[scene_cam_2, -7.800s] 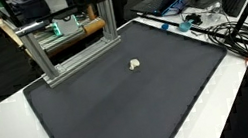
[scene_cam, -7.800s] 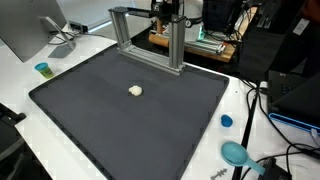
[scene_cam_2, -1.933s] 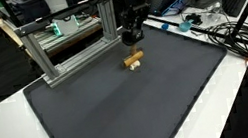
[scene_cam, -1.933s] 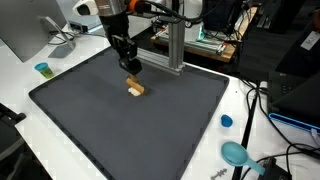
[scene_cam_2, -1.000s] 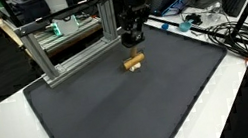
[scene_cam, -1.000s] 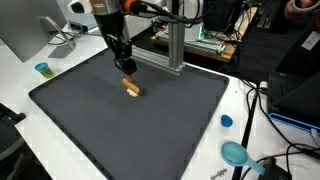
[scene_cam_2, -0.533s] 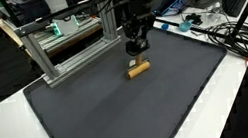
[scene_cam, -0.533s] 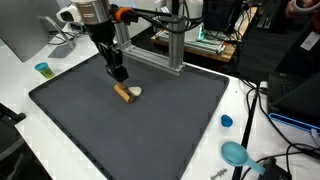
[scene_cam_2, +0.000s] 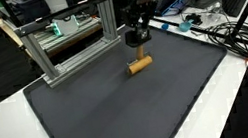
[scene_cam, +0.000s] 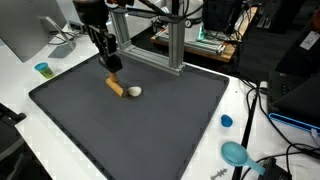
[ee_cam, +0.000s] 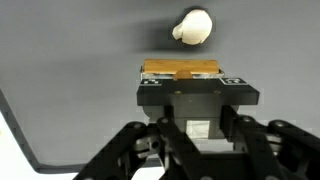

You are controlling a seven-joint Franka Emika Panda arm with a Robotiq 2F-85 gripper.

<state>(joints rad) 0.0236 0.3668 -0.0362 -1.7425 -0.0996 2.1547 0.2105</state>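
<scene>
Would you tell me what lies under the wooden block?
Only the dark mat shows beneath the wooden block; a white lump lies beside its end. Whatever its underside covers is hidden.

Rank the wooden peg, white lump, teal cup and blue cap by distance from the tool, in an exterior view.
1. Wooden peg, just below the tool.
2. White lump, beside the peg.
3. Teal cup, on the white table.
4. Blue cap, across the mat.
</scene>
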